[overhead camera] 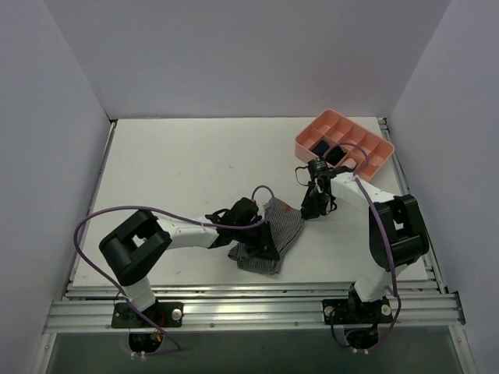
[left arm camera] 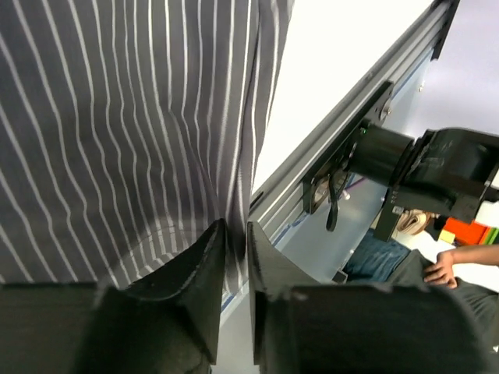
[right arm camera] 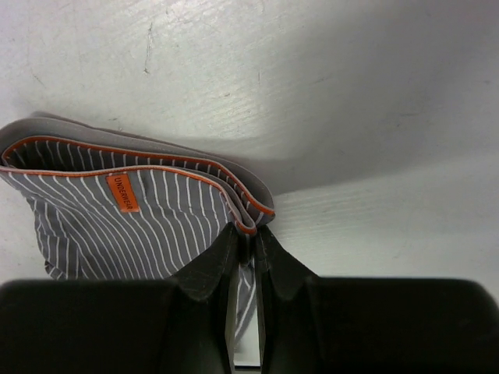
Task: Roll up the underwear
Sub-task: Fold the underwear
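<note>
The underwear (overhead camera: 274,238), grey finely striped cloth, lies on the table's front middle. My left gripper (overhead camera: 263,232) is slightly open and opening at the striped cloth (left arm camera: 140,140), which lies in front of its wrist camera. My right gripper (overhead camera: 310,207) is shut on the corner of the orange-edged waistband (right arm camera: 248,204). The small orange tag (right arm camera: 122,192) shows on the striped cloth (right arm camera: 156,226) left of the right jaws (right arm camera: 247,238).
A pink divided tray (overhead camera: 366,160) stands at the back right, with dark rolled bundles (overhead camera: 320,148) in its compartments, close behind the right arm. The table's front rail (overhead camera: 249,308) runs just in front of the underwear's lower edge. White walls enclose the table.
</note>
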Tool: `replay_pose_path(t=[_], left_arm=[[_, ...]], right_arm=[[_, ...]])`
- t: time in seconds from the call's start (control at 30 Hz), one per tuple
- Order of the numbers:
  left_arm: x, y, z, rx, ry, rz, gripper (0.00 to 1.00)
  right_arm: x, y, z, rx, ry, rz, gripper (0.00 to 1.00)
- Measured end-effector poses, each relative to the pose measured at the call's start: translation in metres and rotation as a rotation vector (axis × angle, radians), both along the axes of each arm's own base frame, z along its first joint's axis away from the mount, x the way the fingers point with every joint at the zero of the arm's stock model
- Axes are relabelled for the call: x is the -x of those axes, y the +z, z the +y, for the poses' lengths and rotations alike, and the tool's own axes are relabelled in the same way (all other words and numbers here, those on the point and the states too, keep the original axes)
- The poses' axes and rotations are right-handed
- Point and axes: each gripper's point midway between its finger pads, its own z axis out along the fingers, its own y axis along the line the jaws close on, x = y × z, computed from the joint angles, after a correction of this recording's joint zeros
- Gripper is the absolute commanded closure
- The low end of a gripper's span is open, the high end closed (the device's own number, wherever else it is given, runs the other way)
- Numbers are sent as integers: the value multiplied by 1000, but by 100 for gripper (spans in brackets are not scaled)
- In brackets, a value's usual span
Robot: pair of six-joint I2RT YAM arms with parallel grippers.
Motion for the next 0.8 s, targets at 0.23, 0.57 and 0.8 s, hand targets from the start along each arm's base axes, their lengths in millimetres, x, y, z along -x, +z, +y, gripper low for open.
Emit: replay_pose_path(t=[0.23,0.57,0.8], left_arm=[[-26,18,12,-49,55,-36,60],[-133,80,19,-15,189,-225,89],[-133,11,14,-116,162,-125,95]], right_arm=[[12,-17,-3,2,5,12,100],[5,-16,1,-16,35,-22,100],[-11,-5,7,-34,45,-72,100]])
